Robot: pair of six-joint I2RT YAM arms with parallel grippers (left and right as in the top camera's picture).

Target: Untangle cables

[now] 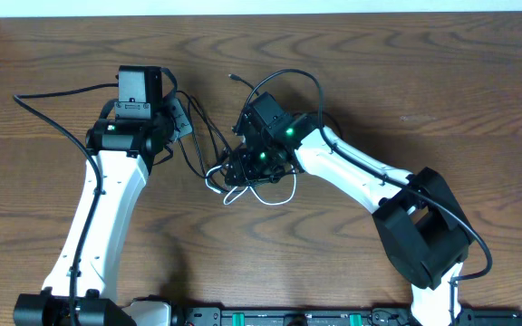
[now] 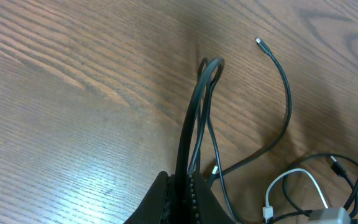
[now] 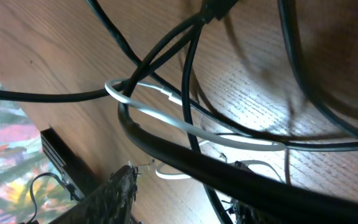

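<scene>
Black cables sit clamped in the left jaws; whether the right jaws grip is unclear.

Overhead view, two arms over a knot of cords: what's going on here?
The left tool is shut on a folded loop of thin black cable, held off to one side of the pile. The right tool sits low over the tangle, where a short white cable crosses the black ones on the brown wooden table. Whether it grips anything is unclear.
</scene>
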